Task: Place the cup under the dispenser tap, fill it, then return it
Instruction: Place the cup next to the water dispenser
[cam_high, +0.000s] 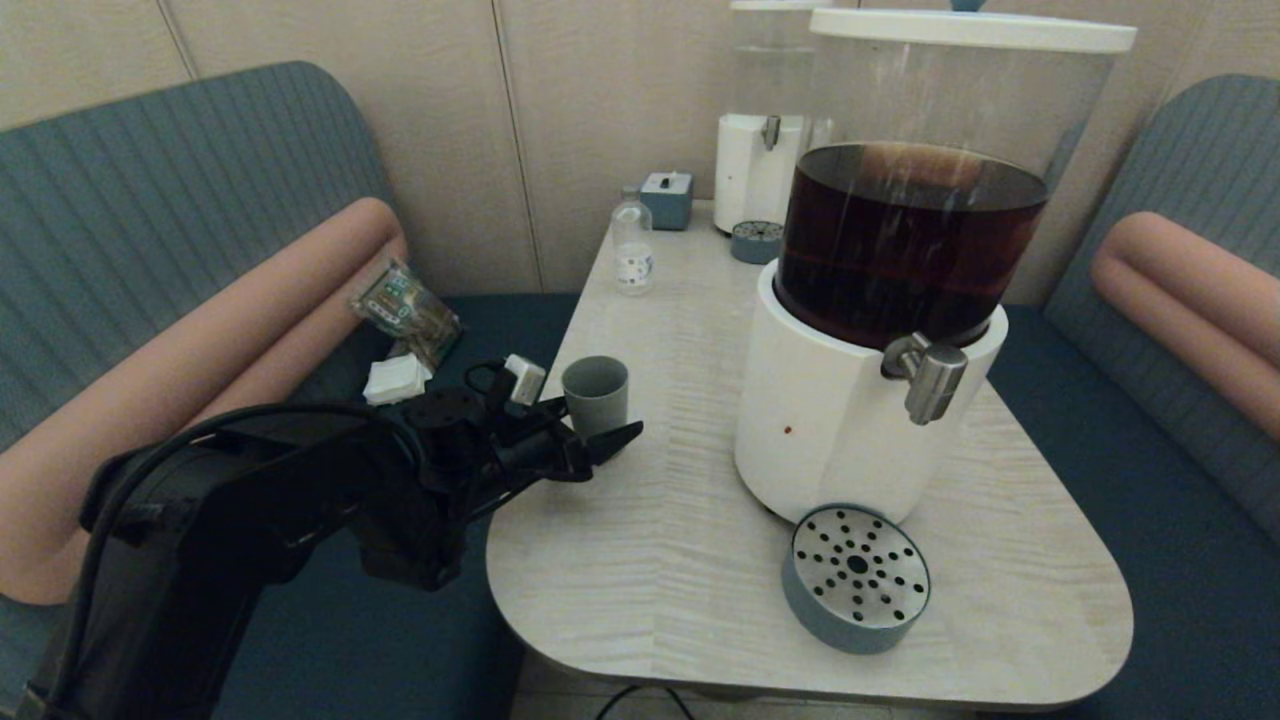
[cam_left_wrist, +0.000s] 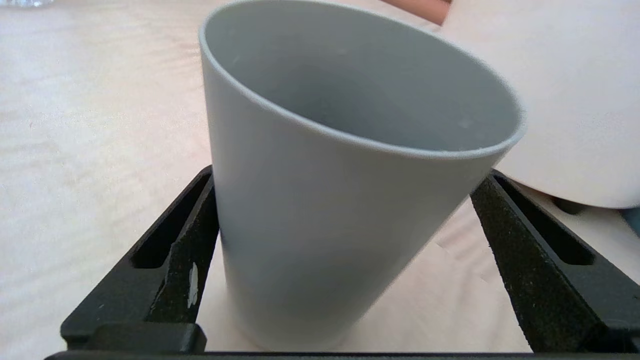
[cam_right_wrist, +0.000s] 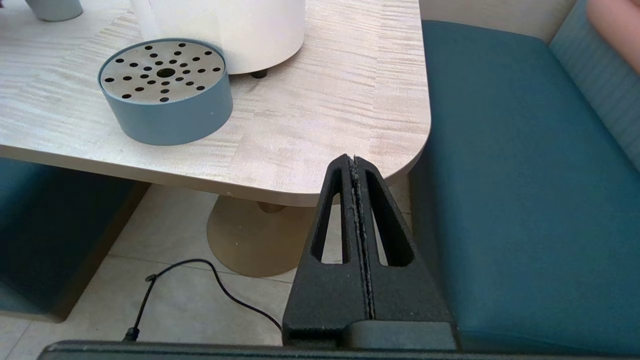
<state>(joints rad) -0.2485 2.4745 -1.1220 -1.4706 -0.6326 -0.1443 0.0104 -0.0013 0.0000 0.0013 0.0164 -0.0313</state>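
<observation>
Cup (cam_left_wrist: 320, 210) stands empty between the left gripper's (cam_left_wrist: 345, 260) spread fingers, ungripped; right gripper (cam_right_wrist: 356, 165) closed, empty.

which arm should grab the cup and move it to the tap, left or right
Left. Its open pincer already straddles the cup. The right pincer sits shut off the table's edge, far from the cup.

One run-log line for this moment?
left claw: open around cup | cup: empty, on table | right claw: shut, parked | tap: unused
</observation>
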